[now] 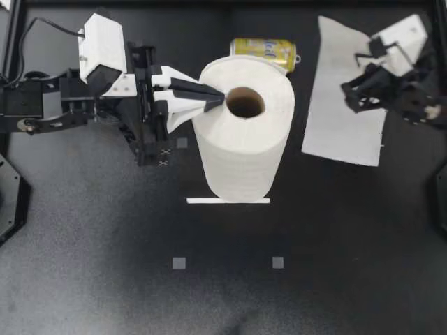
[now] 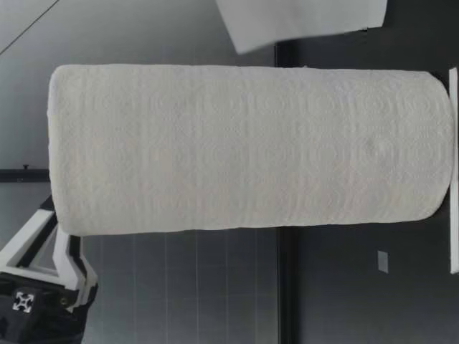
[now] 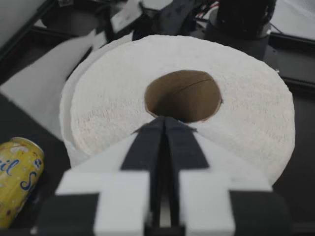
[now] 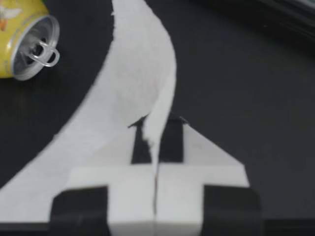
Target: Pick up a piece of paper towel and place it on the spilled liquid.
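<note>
The robot's left gripper (image 1: 218, 99), its 2 fingers clenched on nothing, sits on top of the upright paper towel roll (image 1: 244, 150), with a tipped yellow can (image 1: 264, 49) just behind it. Further right, the right gripper (image 1: 353, 94) pinches a loose sheet (image 1: 335, 132), best carried low and laid flat by the can's mouth. No spill shows on the dark table (image 1: 105, 265), so its place is a guess.

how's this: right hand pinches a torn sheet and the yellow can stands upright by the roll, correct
No: the yellow can lies on its side by the roll, as the top view shows. My right hand does pinch the torn sheet.
</note>
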{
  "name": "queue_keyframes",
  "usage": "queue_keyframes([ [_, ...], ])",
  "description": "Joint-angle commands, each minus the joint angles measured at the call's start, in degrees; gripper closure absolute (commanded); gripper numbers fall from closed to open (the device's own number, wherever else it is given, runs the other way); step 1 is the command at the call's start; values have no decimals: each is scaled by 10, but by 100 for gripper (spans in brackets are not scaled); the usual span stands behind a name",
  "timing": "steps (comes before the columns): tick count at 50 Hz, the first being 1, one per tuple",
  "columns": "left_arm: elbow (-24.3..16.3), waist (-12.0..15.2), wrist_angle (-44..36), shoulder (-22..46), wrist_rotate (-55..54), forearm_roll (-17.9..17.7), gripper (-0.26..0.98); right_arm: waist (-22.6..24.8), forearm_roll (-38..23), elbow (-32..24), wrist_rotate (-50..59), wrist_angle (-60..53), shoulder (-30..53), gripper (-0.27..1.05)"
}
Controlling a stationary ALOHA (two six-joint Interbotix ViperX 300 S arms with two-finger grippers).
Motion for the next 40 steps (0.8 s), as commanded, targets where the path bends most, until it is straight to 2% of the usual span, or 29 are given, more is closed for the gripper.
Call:
queue_keyframes([
  [1, 8, 10, 8, 22, 4, -1, 61, -21, -14, -28, -1, 1, 31, 93],
  [21, 8, 10, 1, 22, 5, -1, 61, -91, -76, -130, -4, -32, 141, 93],
  [33, 11, 10, 1, 18, 4, -1, 61, -99, -77, -148, -6, -34, 164, 92],
  [40, 9, 10, 1, 18, 6, -1, 61, -99, -77, -148, -6, -39, 171, 82],
])
